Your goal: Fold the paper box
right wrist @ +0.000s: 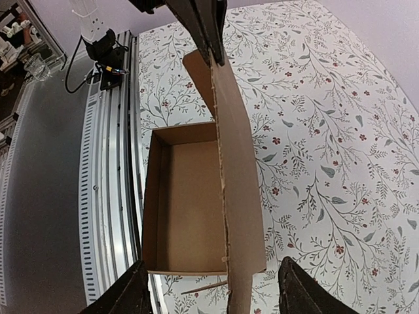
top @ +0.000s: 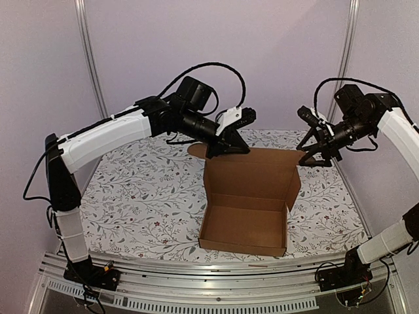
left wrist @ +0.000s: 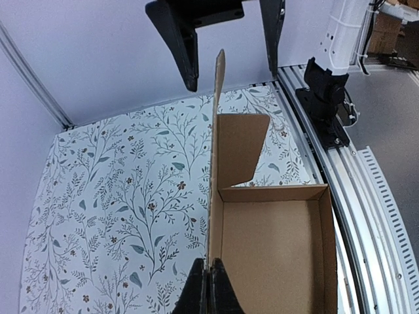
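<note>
Top cam: the paper box sits mid surface. The tray part is made, open side up. Its lid stands straight up at the back, long way running left to right. The left hand is pinched tight on the lid's top left corner. The right hand is at the top right corner, held wide.

Left wrist cam: the lid shows edge-on, a thin line going away from the cam. The left hand is shut on the near end. At the far end the right hand has 1 finger each side of the lid, w/ gaps.

Right wrist cam: same line, seen from the other end. The right hand is wide, lid btw its fingers; can't tell if one touches. The tray lies on the side toward the arm bases.

My guess: the lid must tip that way, onto the tray. Both hands are at its ends, equally near. Only the left one holds it.
</note>
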Robot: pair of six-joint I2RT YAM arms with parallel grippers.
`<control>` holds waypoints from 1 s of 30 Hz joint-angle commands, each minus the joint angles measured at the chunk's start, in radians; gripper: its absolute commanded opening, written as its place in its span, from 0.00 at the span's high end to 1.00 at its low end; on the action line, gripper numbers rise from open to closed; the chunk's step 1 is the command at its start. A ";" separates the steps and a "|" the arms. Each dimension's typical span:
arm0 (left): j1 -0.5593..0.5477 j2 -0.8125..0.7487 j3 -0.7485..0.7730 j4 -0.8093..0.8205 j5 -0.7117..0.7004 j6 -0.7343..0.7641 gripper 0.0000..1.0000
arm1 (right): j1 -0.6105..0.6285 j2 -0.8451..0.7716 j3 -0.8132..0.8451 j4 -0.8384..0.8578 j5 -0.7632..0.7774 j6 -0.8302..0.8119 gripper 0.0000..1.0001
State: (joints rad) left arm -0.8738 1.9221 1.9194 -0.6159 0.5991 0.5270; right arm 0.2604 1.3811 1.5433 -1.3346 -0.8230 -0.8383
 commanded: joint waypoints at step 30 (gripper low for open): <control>0.018 -0.013 -0.023 0.016 -0.044 -0.058 1.00 | -0.042 0.001 0.085 -0.209 0.094 -0.168 0.28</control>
State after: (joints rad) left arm -0.8719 1.9171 1.9137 -0.6029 0.5785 0.4980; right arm 0.1970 1.3827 1.6279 -1.3396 -0.6521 -0.9600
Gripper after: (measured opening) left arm 0.020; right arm 0.711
